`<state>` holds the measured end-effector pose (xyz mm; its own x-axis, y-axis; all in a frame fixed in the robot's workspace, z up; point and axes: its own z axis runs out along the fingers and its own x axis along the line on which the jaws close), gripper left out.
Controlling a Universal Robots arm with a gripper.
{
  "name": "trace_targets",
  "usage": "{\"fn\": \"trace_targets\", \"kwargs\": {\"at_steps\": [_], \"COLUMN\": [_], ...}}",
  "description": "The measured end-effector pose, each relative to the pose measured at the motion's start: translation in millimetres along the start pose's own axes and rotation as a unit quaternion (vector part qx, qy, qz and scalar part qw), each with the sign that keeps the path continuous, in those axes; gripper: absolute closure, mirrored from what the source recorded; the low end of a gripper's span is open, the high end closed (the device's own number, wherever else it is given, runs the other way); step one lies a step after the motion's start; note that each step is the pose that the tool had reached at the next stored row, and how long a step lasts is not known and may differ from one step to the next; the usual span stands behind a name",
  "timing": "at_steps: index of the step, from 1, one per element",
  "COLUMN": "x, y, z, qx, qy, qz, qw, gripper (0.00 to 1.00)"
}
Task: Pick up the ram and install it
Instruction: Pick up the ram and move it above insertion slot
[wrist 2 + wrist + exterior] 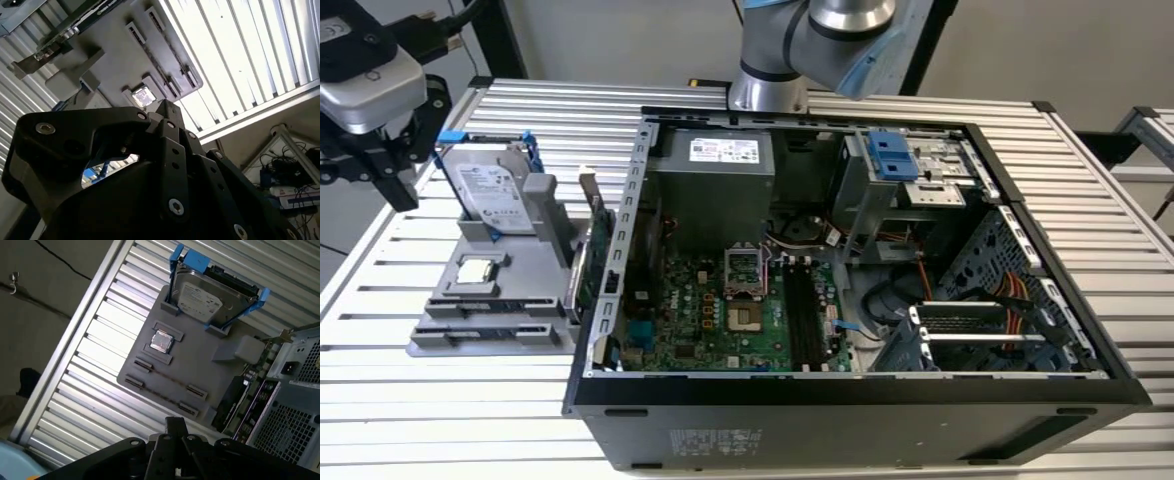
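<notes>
The ram [491, 310] is a thin bluish-dark stick standing on edge between small holders near the front of a grey fixture plate [440, 345]. In the first wrist view the ram [167, 379] is a fine dark line across that plate. My gripper [371, 185] hangs above the table's far corner at the exterior view's left. It is closed and empty, well back from the ram and higher than it. Its black body fills the foreground in both wrist views. The motherboard's long black slots [803, 320] lie inside the open computer case [854, 400].
On the same plate a silver hard drive [491, 190] stands in a blue-edged bracket, with a small square chip [478, 268] in front of it. A green card with a metal bracket [594, 270] stands between plate and case. Slatted table [454, 410] surrounds everything.
</notes>
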<state>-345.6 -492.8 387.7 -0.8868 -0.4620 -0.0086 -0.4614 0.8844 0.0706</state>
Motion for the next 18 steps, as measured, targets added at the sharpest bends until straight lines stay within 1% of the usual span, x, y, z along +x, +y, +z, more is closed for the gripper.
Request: {"fn": "trace_targets", "kwargs": {"at_steps": [5,9,13,18], "x": [0.0,0.0,0.0,0.0], "y": [0.0,0.0,0.0,0.0], "z": [0.0,0.0,0.0,0.0], "qx": [-0.0001,-0.0002,-0.0002,-0.0003], "qy": [0.0017,0.0032,0.0047,0.0064], "qz": [-0.024,-0.044,-0.064,-0.088], "qw": [0.9997,0.9990,0.9980,0.9961], "gripper": [1.00,1.00,1.00,1.00]}}
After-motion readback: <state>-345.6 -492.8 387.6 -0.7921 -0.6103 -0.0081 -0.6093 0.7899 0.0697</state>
